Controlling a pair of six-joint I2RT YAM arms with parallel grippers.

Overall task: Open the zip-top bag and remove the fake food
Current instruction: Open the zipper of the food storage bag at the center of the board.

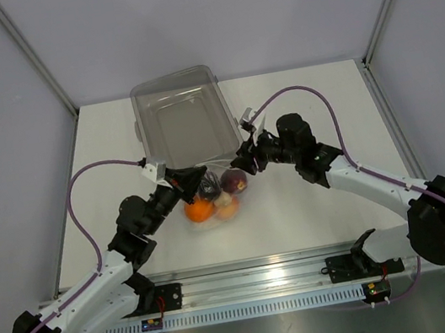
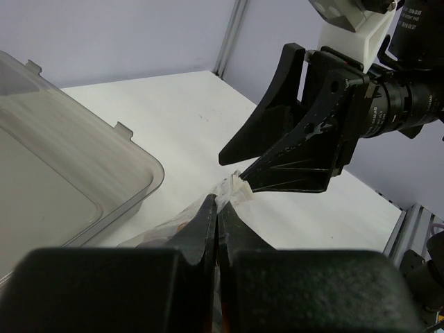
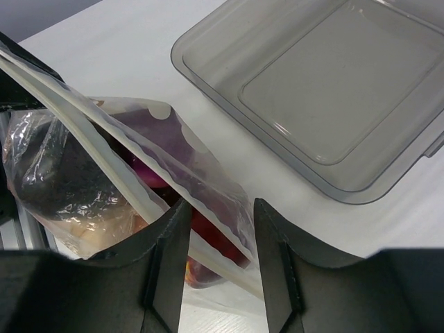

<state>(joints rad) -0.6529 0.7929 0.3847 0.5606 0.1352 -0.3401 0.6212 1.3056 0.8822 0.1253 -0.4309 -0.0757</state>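
Note:
The zip-top bag (image 1: 215,198) lies on the table between both arms, its mouth raised. Inside it the fake food shows: an orange piece (image 1: 198,211), a peach piece (image 1: 227,207) and a dark red-purple piece (image 1: 235,182). My left gripper (image 2: 216,201) is shut on one side of the bag's top edge (image 2: 236,189). My right gripper (image 3: 220,205) stands open at the bag's other end. The dotted upper lip of the bag (image 3: 201,187) and its white zip strip run between the right gripper's fingers, with a gap to each pad. Dark red food (image 3: 208,232) shows through the film there.
A rigid clear plastic bin (image 1: 183,122) stands just behind the bag, close to both grippers. The table's side rails and grey walls frame the work area. Bare white table lies left and right of the bag.

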